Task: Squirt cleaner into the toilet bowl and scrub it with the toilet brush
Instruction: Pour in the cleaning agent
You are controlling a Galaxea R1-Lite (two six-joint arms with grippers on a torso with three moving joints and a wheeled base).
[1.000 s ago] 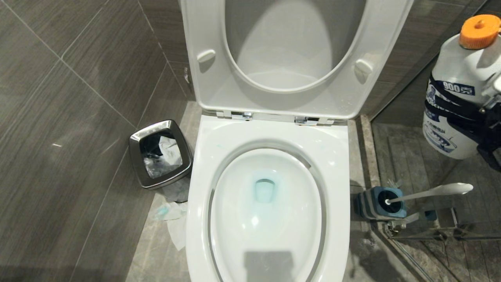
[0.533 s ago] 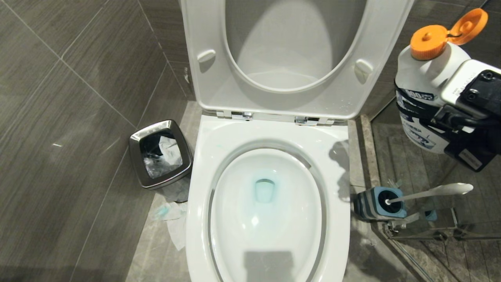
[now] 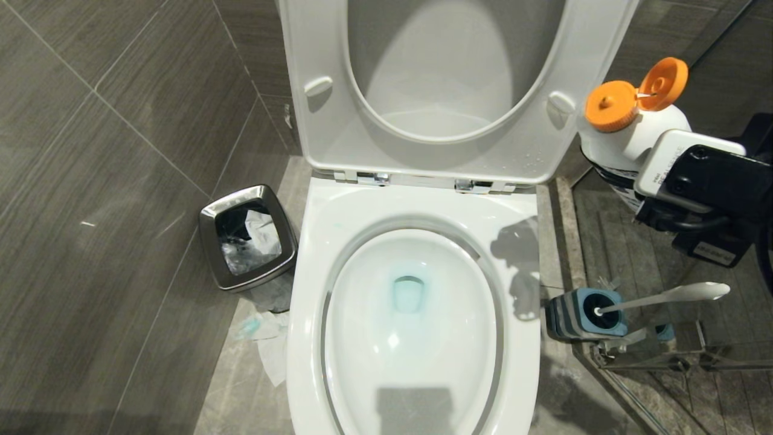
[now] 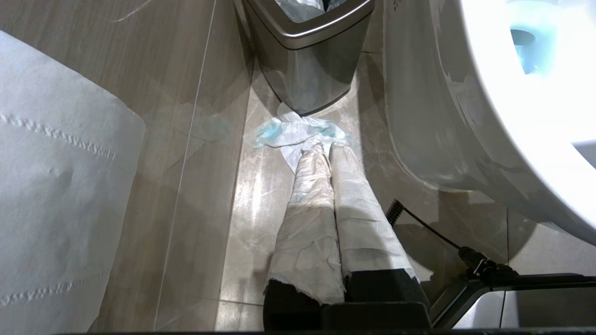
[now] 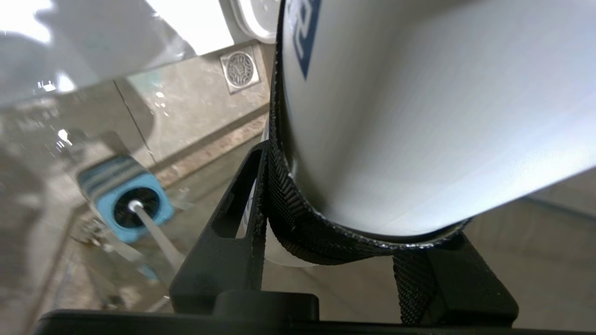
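Observation:
The white toilet bowl [image 3: 374, 314] stands open, seat and lid raised, with blue-tinted water at its outlet. My right gripper [image 5: 354, 195] is shut on a white cleaner bottle [image 3: 628, 136] that has a black strap round its body. The bottle hangs to the right of the raised seat, tilted, its orange flip cap [image 3: 610, 106] open and turned toward the toilet. The toilet brush [image 3: 664, 297] leans in its grey-and-blue holder [image 3: 583, 314] on the floor below the bottle. My left gripper [image 4: 324, 151] is shut, its fingers wrapped in white paper, parked low beside the bowl's outer wall [image 4: 419, 116].
A steel waste bin [image 3: 247, 238] stands left of the toilet, with crumpled tissue [image 3: 269, 344] on the floor in front of it. A glass partition with a metal frame [image 3: 664, 362] stands behind the brush holder. A large white paper roll [image 4: 56, 209] hangs close to the left gripper.
My right arm has carried the bottle left toward the raised seat and tilted it. Its flip cap now shows open. The left gripper and brush have not moved.

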